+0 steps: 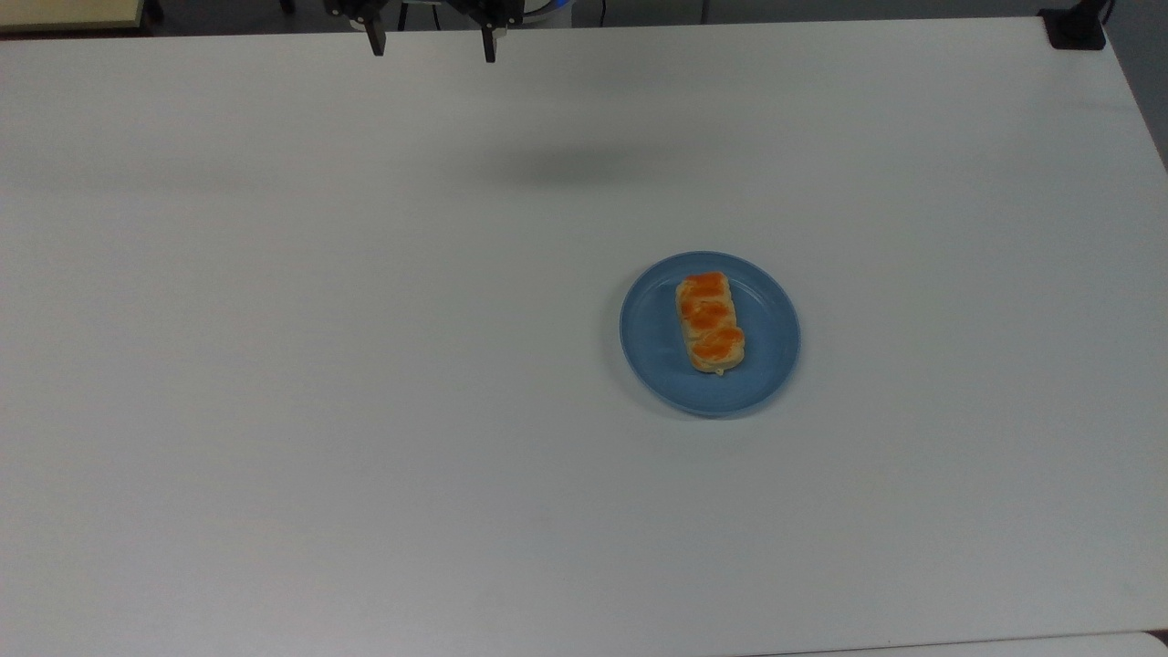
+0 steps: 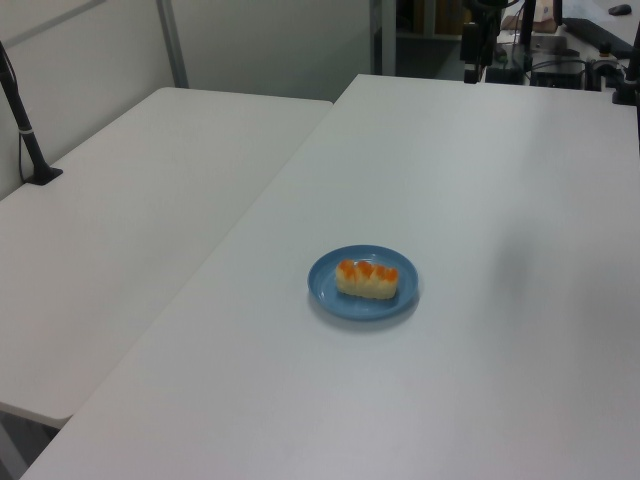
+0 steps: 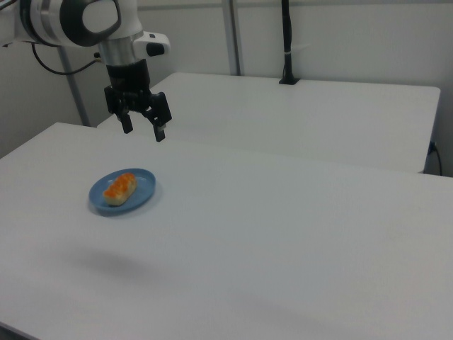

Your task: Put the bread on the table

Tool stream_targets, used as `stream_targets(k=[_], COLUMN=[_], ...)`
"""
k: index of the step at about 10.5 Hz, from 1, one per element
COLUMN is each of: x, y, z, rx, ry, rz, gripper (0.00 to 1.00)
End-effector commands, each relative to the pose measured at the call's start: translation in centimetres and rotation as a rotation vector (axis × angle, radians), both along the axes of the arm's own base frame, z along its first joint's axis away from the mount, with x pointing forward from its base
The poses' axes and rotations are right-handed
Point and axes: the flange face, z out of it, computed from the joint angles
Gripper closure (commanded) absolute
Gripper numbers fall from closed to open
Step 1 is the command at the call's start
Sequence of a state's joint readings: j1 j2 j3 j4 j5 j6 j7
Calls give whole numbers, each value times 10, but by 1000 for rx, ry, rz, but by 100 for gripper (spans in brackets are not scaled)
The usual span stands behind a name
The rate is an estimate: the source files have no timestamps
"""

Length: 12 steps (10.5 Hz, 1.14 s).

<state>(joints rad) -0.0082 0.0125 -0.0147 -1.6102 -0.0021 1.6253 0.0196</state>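
Bread [image 1: 710, 322] on blue plate [image 1: 652, 339], table [image 1: 274, 365] bare around it.
Gripper [image 1: 431, 44]: high, wide open, empty, well apart; bread lies just right of the top view's centre, long axis roughly top-to-bottom.

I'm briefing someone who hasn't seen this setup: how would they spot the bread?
On the big white table sits one round blue plate. The bread lies on it: a small pale loaf, the only food there, with three glossy orange bumps on top.
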Motion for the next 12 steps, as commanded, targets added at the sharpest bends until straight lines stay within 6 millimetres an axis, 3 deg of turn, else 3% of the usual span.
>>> stream_targets(k=[1, 8, 11, 12], x=[-1, 4, 16, 22], y=[-8, -4, 11, 34], z=[5, -2, -15, -25], rx=[9, 11, 23, 22], ry=[-4, 2, -4, 5], rz=[36, 43, 57, 89], gripper=[0, 0, 0, 0])
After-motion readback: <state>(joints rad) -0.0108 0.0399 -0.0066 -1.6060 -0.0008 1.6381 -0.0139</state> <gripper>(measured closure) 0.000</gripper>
